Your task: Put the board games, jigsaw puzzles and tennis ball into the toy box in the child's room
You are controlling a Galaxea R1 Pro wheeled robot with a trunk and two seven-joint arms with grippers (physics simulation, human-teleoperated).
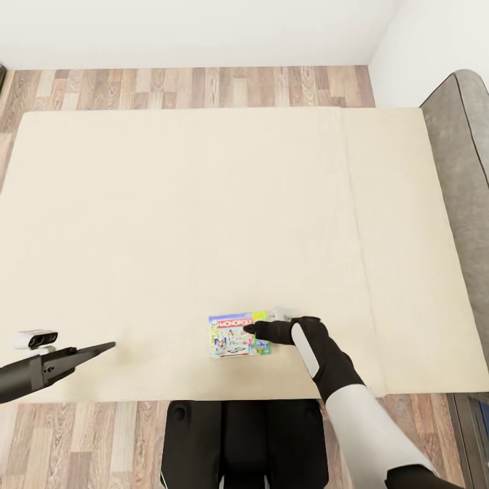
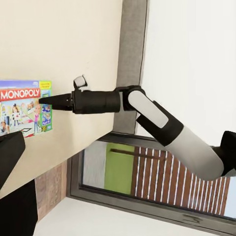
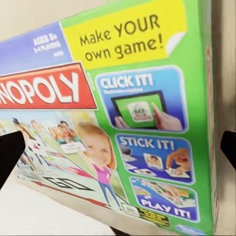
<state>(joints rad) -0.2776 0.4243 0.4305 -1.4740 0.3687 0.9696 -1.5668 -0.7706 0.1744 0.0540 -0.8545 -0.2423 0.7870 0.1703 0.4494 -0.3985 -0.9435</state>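
A board game (image 1: 236,336) with a green and white cover and a red Monopoly band lies flat on the beige bed (image 1: 204,204), close to its front edge. My right gripper (image 1: 250,329) reaches over the box's right end, open, its fingertips (image 3: 10,155) wide apart on either side of the cover (image 3: 128,118). The left wrist view has the same box (image 2: 24,110) with the right gripper (image 2: 47,102) pointing at its edge. My left gripper (image 1: 109,346) hovers open over the mattress near the front left, well away from the game.
The grey-brown headboard (image 1: 462,136) runs along the bed's right side. Wooden floor (image 1: 190,88) lies beyond the bed's far side, up to white walls, and also in front of the bed beside my dark base (image 1: 244,441). A window (image 2: 147,182) appears in the left wrist view.
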